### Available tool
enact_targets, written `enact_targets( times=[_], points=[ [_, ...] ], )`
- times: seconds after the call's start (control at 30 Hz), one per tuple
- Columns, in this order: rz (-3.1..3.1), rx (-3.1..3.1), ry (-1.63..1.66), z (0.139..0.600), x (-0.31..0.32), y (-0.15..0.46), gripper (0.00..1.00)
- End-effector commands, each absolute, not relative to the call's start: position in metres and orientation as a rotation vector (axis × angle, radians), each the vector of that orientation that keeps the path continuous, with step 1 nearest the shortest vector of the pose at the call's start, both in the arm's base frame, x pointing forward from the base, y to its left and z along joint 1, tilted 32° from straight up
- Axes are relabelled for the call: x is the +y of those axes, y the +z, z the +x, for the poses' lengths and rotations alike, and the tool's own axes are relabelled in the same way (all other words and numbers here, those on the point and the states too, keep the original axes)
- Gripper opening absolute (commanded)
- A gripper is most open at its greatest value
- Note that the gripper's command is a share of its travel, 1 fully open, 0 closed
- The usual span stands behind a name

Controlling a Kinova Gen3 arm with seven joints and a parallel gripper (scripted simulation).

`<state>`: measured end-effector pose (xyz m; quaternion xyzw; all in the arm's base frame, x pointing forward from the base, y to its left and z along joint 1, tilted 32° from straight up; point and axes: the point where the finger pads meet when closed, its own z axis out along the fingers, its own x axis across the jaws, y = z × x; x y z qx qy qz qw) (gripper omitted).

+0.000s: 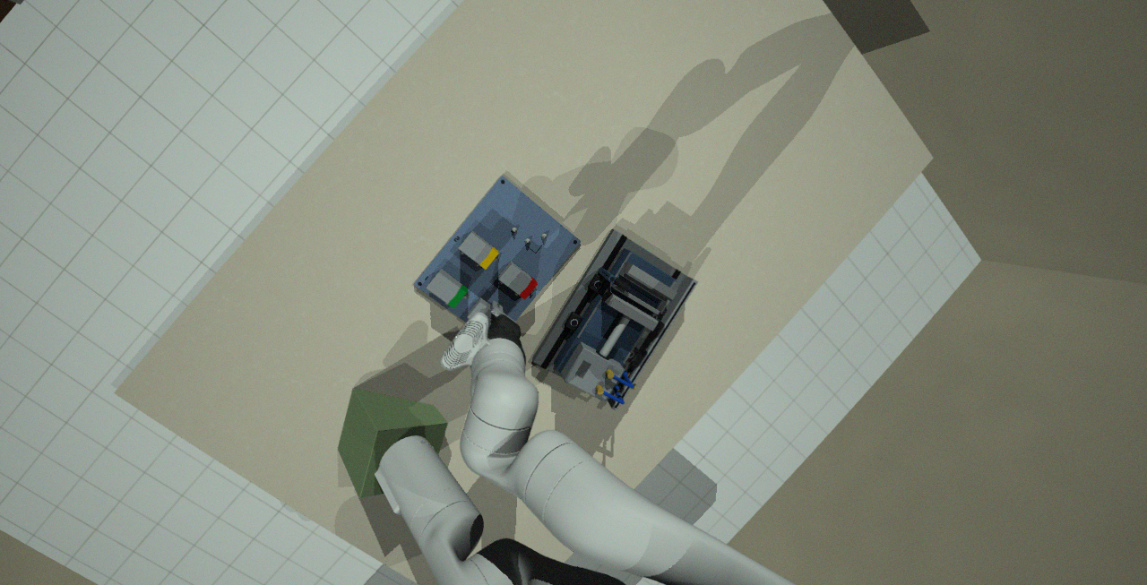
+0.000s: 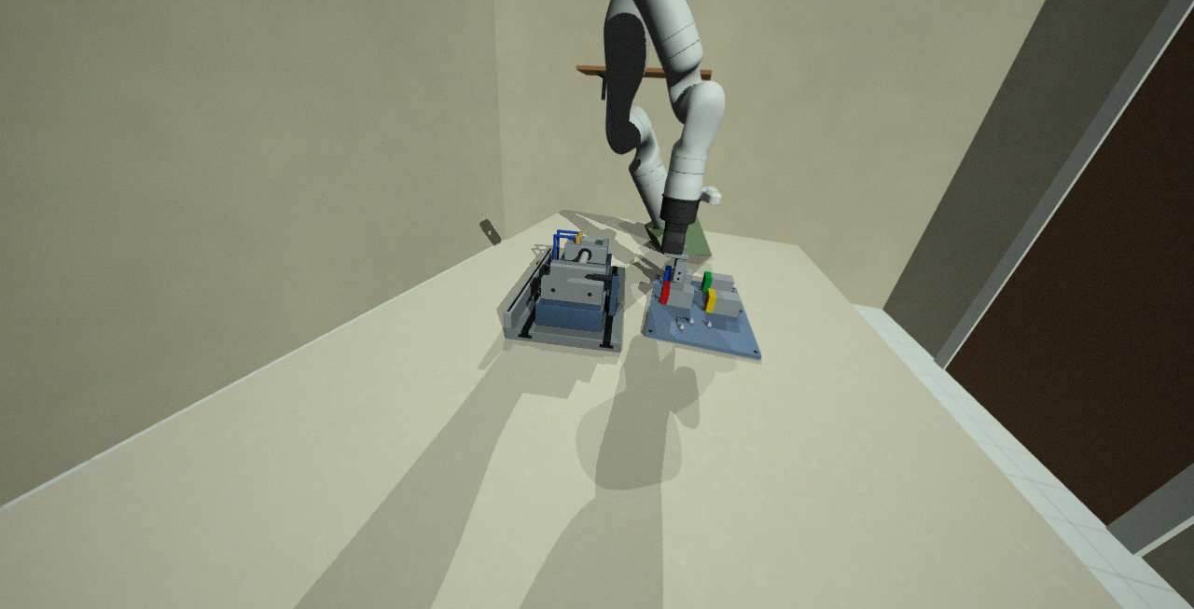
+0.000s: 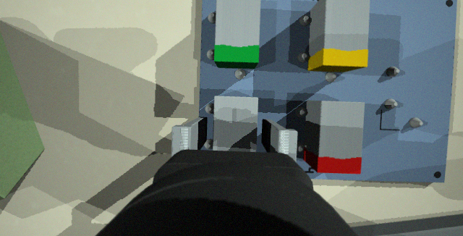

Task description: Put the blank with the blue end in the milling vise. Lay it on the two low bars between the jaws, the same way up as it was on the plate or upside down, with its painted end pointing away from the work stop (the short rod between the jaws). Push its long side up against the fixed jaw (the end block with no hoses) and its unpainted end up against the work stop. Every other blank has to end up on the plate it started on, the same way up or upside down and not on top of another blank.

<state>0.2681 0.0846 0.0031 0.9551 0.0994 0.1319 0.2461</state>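
Seen from the wrist, a green block (image 1: 360, 429) (image 2: 700, 240) (image 3: 18, 131) stands well off to the left of the gripper (image 1: 489, 308) (image 2: 680, 271) (image 3: 234, 129). The gripper's two fingers are spread wide around the blank with the blue end (image 2: 667, 273) (image 3: 236, 120), a narrow gap showing along each long side. That blank lies on the plate (image 1: 513, 196) (image 2: 717, 340) (image 3: 427, 84), its long axis running parallel to the finger faces; its blue end points back under the gripper body, hidden from the wrist and visible from outside. Straight ahead of the gripper sits the green-ended blank (image 1: 446, 287) (image 2: 720, 281) (image 3: 237, 22), and ahead to the right the yellow-ended blank (image 1: 478, 249) (image 2: 724, 303) (image 3: 347, 22). Just right of the gripper is the red-ended blank (image 1: 517, 279) (image 2: 680, 296) (image 3: 341, 135). All three lie on the same plate, long axes alongside the first one's, painted ends pointing the same way. Farther right on the plate stand small pegs (image 1: 527, 242) (image 2: 691, 321) (image 3: 391, 103). The milling vise (image 1: 633, 310) (image 2: 576, 283) (image 3: 434, 230) sits beyond the red-ended blank's painted end, behind and right of the gripper, with blue hoses (image 1: 617, 381) (image 2: 566, 232) at one end.
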Motion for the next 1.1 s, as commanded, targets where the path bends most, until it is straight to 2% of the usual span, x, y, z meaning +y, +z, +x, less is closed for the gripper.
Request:
enact_targets(
  times=[0.0,0.27,0.3,1.07],
  points=[
    [2.607,0.272,0.362,0.2683,0.0853,0.0034,1.0],
    [2.607,0.272,0.362,0.2683,0.0856,0.0037,1.0],
    [2.606,0.272,0.361,0.2682,0.0855,0.0037,0.0],
    [2.606,0.272,0.361,0.2683,0.0855,0.0037,0.0]
  ],
)
